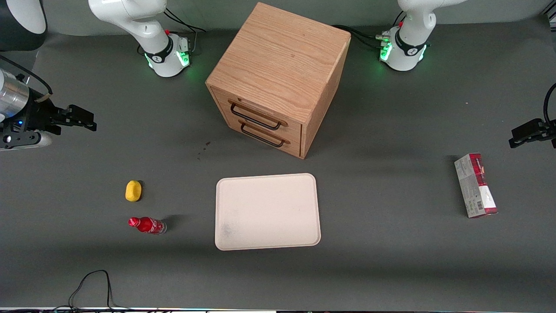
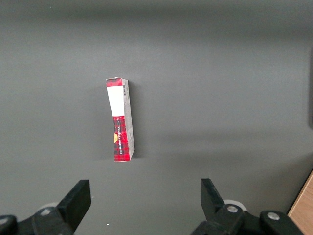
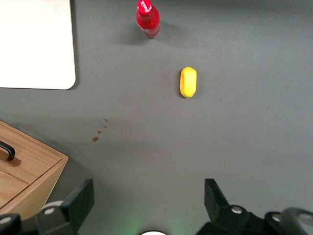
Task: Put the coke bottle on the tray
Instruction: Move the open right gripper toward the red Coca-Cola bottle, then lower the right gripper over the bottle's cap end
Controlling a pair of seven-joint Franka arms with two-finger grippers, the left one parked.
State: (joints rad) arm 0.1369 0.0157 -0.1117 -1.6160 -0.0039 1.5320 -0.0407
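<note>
Front view, coke bottle (image 1: pixel 147 225): stands at the lower left of the frame on the grey table (image 1: pixel 391 261), red cap leaning toward the frame's left edge; in the right wrist view (image 3: pixel 147 18) it is seen nearly cap-on, so its long axis looks close to upright.
Nearest neighbour: yellow oval lump (image 1: pixel 133 191) just beside it, a little farther from the front camera.
Tray (image 1: pixel 267 211): lower centre of the frame, bare, apart from the bottle and toward the parked arm's end of it.
Gripper (image 1: pixel 80 118): at the left edge of the frame, mid-height, fingers spread, grasping nothing.
Key relation: bottle lies nearer the front camera than the gripper, with the lump roughly between them.
Judgement: reach should probably clear the lump, then carry sideways onto the tray.
</note>
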